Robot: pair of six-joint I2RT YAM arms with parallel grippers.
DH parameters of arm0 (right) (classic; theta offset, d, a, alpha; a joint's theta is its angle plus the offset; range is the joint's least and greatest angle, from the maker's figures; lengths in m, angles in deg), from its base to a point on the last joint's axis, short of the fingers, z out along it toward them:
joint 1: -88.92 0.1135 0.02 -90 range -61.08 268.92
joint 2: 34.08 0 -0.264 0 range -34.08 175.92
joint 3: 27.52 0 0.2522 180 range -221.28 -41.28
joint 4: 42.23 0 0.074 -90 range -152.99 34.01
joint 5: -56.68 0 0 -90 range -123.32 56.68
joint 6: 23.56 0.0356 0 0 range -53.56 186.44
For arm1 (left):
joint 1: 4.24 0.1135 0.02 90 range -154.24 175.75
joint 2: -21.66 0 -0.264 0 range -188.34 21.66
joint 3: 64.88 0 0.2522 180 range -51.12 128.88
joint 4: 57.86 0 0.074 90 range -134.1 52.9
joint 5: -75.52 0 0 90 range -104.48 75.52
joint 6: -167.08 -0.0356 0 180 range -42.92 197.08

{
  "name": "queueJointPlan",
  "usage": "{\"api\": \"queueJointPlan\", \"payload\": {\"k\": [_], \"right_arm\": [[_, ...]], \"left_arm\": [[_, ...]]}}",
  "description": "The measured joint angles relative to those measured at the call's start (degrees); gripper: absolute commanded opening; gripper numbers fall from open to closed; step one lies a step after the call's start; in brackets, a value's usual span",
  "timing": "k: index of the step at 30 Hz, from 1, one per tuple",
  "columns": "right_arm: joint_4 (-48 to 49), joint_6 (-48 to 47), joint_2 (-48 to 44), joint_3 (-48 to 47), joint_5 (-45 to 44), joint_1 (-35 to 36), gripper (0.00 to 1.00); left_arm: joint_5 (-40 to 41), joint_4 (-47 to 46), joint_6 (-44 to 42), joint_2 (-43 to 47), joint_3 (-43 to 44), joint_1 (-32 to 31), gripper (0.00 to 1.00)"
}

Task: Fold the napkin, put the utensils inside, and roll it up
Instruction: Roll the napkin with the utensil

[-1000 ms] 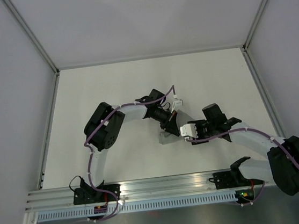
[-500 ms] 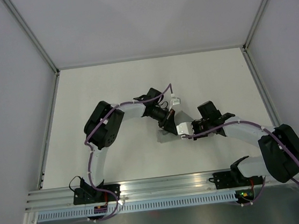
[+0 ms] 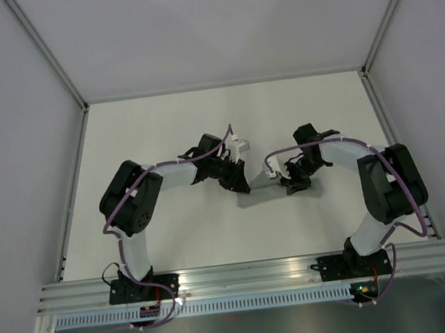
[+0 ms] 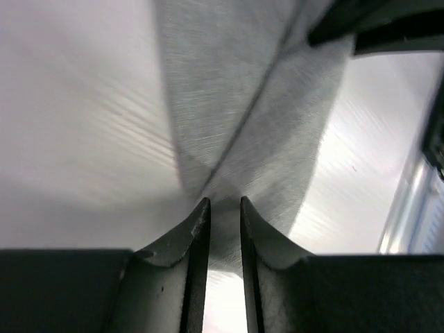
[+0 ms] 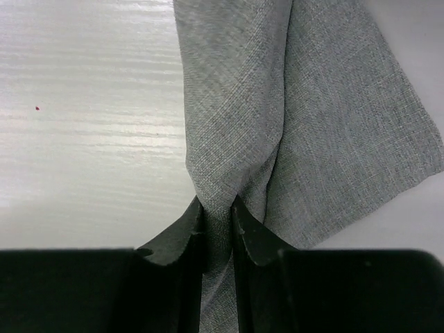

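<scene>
The grey napkin (image 3: 277,191) lies on the white table between my two grippers, creased and partly folded over itself. My left gripper (image 3: 245,186) sits at its left end. In the left wrist view the napkin (image 4: 243,104) comes to a point at the left gripper (image 4: 220,202), whose jaws stand slightly apart, not pressing the cloth. My right gripper (image 3: 287,183) is at the napkin's right part. In the right wrist view the right gripper (image 5: 217,202) is shut on a bunched fold of the napkin (image 5: 319,125). The utensils are out of view.
The white table (image 3: 162,133) is walled on three sides by grey panels. An aluminium rail (image 3: 251,274) with both arm bases runs along the near edge. Part of the right arm (image 4: 378,24) shows black at the top right of the left wrist view.
The right gripper closed on the napkin and its arm swung toward the far side, the gripper itself hardly moving. The left gripper's jaws parted, and that arm shifted left.
</scene>
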Motion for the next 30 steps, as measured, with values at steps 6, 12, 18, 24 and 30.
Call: {"api": "queueJointPlan", "payload": {"k": [6,12,18,24,30], "right_arm": [[-13.11,-3.80,9.64,-10.58,1.97,-2.99,0.18],[-21.20,-5.79,15.85,-17.22,2.82,-3.48,0.18],[-26.73,-6.40,20.31,-21.94,3.34,-3.65,0.18],[-30.05,-6.49,22.71,-24.15,3.76,-3.80,0.18],[-31.19,-6.19,23.52,-24.85,3.89,-3.82,0.18]], "left_arm": [[15.41,-14.75,5.18,15.13,-14.36,0.15,0.31],[33.42,-28.26,1.11,27.08,-23.02,-9.22,0.35],[47.87,-32.87,-13.46,22.23,-21.38,-24.00,0.40],[55.39,-36.52,-27.63,11.10,-18.91,-31.30,0.54],[56.89,-38.01,-36.61,4.17,-17.27,-32.72,0.55]]}}
